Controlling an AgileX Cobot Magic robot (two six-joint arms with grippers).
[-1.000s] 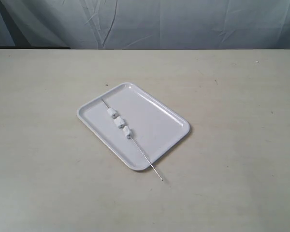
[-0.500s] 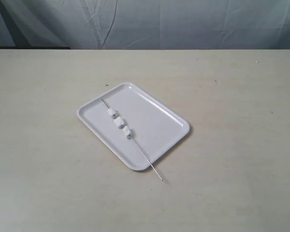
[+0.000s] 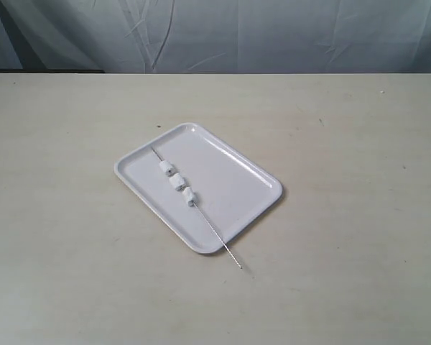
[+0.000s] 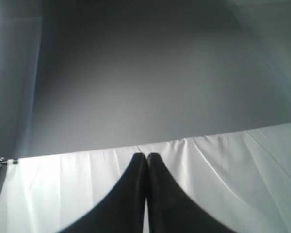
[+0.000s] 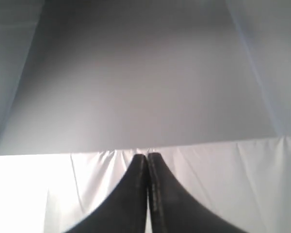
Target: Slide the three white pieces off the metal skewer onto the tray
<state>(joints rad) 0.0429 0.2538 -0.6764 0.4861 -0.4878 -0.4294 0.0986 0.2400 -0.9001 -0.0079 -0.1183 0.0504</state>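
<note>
The white tray lies on the table in the exterior view. The metal skewer rests slantwise across it, its near end sticking out over the tray's front rim onto the table. The three white pieces are threaded on the skewer's far half, close together. Neither arm shows in the exterior view. My left gripper is shut, empty, and faces a white cloth backdrop. My right gripper is likewise shut with nothing in it, facing the same kind of cloth.
The beige table stretches wide around the tray. A wrinkled pale cloth hangs behind the table's far edge.
</note>
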